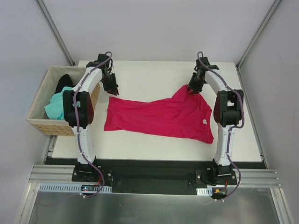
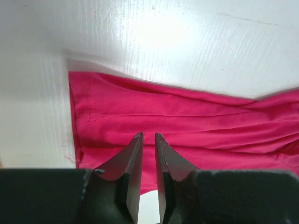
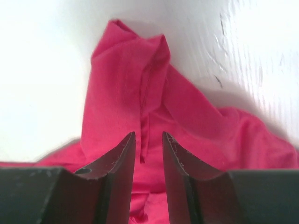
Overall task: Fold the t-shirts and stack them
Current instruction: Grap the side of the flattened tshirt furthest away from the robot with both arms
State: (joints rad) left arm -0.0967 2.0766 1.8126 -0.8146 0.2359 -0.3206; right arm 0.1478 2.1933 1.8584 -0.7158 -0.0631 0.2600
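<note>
white table, crimson t-shirt spread out, wicker basket at left

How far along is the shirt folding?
Done: nothing stacked; red shirt spread on the table, bunched at its far right corner. In hand: left gripper and right gripper hover open at its far edge, holding nothing. Left: its folds, plus teal shirt and black shirt in the basket.

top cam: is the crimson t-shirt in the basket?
No, the crimson t-shirt lies spread on the table, while the wicker basket holds the mint-green t-shirt and the black t-shirt.
</note>
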